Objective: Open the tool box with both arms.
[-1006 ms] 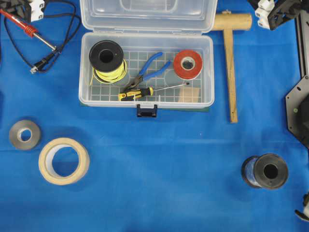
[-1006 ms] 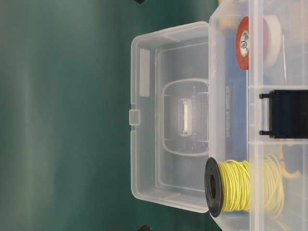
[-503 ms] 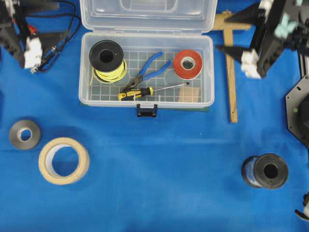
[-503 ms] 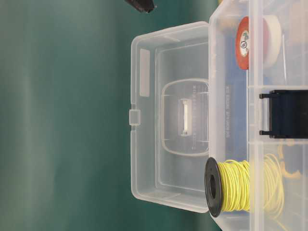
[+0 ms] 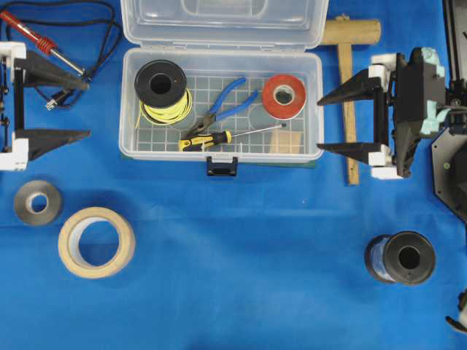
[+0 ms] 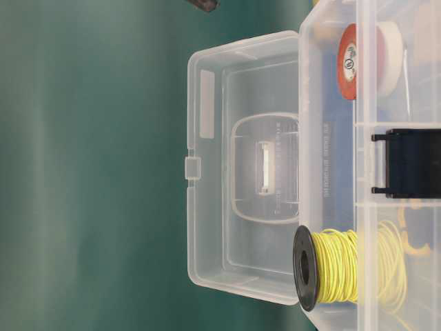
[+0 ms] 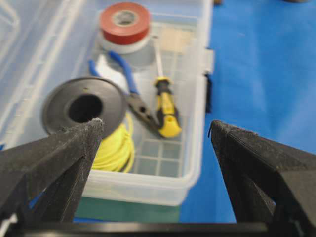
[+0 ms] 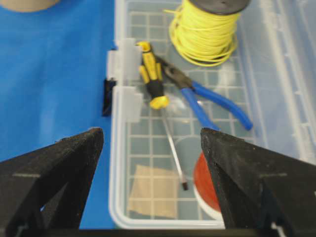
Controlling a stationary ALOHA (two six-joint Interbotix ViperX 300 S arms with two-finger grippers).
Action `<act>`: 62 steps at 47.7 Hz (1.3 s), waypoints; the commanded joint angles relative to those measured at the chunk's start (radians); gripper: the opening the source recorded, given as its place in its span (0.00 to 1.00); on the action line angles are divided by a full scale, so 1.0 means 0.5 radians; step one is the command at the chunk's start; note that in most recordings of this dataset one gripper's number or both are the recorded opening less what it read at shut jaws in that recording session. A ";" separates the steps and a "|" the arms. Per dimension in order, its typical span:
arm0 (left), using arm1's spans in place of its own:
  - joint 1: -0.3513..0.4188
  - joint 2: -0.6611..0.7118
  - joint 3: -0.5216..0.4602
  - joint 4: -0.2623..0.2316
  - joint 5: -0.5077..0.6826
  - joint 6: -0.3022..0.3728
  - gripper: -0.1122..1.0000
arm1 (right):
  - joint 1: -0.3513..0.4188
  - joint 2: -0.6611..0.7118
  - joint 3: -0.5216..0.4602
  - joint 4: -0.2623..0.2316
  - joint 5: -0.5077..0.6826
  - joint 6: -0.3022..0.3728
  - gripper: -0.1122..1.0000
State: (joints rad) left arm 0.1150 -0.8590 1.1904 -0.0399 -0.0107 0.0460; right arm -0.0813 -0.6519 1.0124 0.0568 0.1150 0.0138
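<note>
The clear tool box (image 5: 221, 156) stands at the top middle with its lid (image 5: 222, 22) folded back and its black latch (image 5: 222, 167) hanging at the front. Inside lie a yellow wire spool (image 5: 162, 87), blue pliers (image 5: 226, 102), a screwdriver (image 5: 208, 141) and red tape (image 5: 284, 97). My left gripper (image 5: 87, 109) is open and empty, left of the box, pointing at it. My right gripper (image 5: 319, 124) is open and empty, with its fingertips at the box's right end wall. The left wrist view (image 7: 155, 128) and the right wrist view (image 8: 152, 133) each show wide jaws framing the box ends.
A wooden mallet (image 5: 349, 87) lies under my right gripper. A soldering iron (image 5: 44, 44) with its cable is at the top left. A grey tape roll (image 5: 36, 203) and masking tape (image 5: 96, 242) lie at the lower left, a blue wire spool (image 5: 401, 257) at the lower right.
Both grippers have come in from the far corners and turned level, open fingers pointing at the box ends. The box has stayed open and still.
</note>
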 commanded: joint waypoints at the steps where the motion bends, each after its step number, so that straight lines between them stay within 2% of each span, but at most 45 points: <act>1: -0.018 -0.028 -0.018 0.003 0.009 0.000 0.90 | 0.006 -0.037 -0.015 0.003 0.037 0.003 0.82; 10: -0.018 -0.212 0.025 0.003 0.163 0.003 0.90 | 0.006 -0.291 0.058 0.009 0.169 0.006 0.82; 19: -0.021 -0.445 0.169 0.003 0.178 -0.009 0.90 | 0.006 -0.626 0.236 0.015 0.202 0.012 0.82; 28: -0.018 -0.617 0.282 -0.006 0.199 -0.037 0.90 | 0.006 -0.825 0.393 0.052 0.202 0.071 0.82; 40: -0.021 -0.657 0.331 -0.006 0.202 -0.071 0.90 | 0.006 -0.831 0.518 0.052 0.169 0.187 0.81; 62: -0.018 -0.620 0.347 -0.006 0.196 -0.114 0.90 | 0.006 -0.819 0.543 0.046 0.160 0.190 0.81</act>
State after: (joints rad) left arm 0.1058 -1.1827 1.3760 -0.0414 0.0966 -0.0092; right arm -0.0813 -1.0677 1.2962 0.0798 0.2056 0.1074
